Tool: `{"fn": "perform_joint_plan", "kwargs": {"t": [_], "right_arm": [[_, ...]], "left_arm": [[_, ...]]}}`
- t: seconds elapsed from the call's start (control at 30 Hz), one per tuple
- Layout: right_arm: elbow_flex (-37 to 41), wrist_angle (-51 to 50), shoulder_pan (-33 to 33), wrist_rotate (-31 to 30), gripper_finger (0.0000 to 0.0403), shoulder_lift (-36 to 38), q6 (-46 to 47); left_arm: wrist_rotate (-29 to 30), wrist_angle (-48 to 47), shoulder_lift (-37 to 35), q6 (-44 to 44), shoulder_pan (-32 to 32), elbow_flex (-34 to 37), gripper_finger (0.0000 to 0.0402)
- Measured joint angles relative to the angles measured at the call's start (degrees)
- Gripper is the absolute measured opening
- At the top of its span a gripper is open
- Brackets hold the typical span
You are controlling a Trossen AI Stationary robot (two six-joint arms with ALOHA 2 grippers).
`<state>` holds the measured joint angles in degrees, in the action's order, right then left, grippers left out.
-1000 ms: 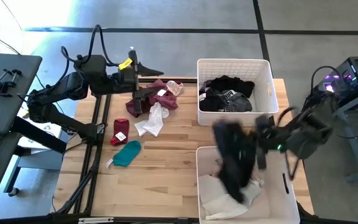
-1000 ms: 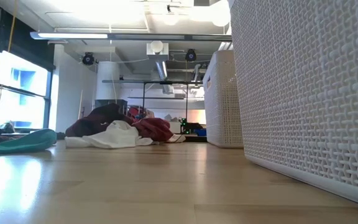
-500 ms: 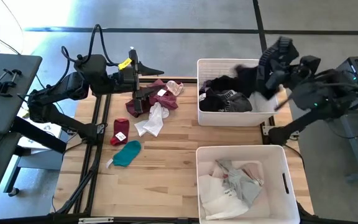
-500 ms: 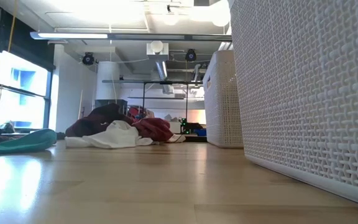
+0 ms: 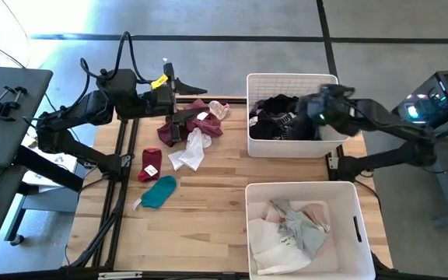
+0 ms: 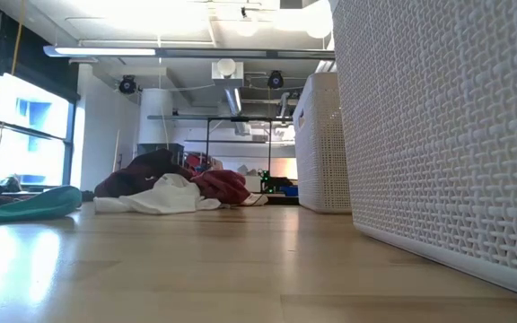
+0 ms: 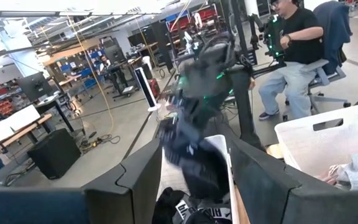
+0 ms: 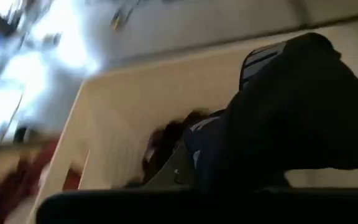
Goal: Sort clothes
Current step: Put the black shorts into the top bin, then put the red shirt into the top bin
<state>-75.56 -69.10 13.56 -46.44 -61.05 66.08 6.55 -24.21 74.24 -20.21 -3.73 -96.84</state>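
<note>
Right gripper (image 5: pixel 311 109): pressed together on a black garment (image 8: pixel 291 118), over the far white bin (image 5: pixel 331 84).
Left gripper (image 5: pixel 179 117): spread, empty, above the clothes pile (image 5: pixel 193 128).
Black garment: hung from right gripper into the bin.

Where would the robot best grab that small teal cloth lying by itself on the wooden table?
Probably at the middle of the teal fabric garment, coming straight down from above. It lies flat and crumpled on the wooden table, apart from the red piece and the maroon-and-white heap, so a top pinch should bunch up only it.
</note>
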Motion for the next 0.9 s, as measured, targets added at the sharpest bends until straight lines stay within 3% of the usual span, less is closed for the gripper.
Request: {"fn": "perform_joint_plan", "kwargs": {"t": [0.1, 0.2, 0.3, 0.43, 0.67, 0.9], "right_arm": [[4.69, 14.32, 7.58, 14.5, 0.0, -0.89, -15.23], [6.76, 22.21, 13.97, 26.35, 0.0001, -3.06, -25.19], [6.55, 21.64, 17.76, 31.45, 0.0017, -6.42, -32.23], [5.25, 17.53, 21.24, 35.7, 0.0073, -10.27, -35.11], [-0.99, 6.93, 26.6, 39.28, 0.0187, -13.51, -31.18], [-12.43, -5.68, 26.81, 32.78, 0.0195, -13.46, -31.56]], "left_arm": [[0.02, -0.05, 0.0, 0.02, 0.0, 0.0, 0.0181], [0.05, -0.61, 0.0, 0.06, 0.0, 0.0, 0.0181], [0.16, -2.31, -0.02, 0.24, 0.0, 0.0, 0.0181], [0.39, -6.54, -0.02, 2.41, 0.0, 0.0, 0.0181], [3.11, -10.3, -0.02, 2.94, -0.01, 0.0, 0.0181], [5.26, -7.54, 0.0, -1.25, -2.75, 0.0, 0.0181]]}}
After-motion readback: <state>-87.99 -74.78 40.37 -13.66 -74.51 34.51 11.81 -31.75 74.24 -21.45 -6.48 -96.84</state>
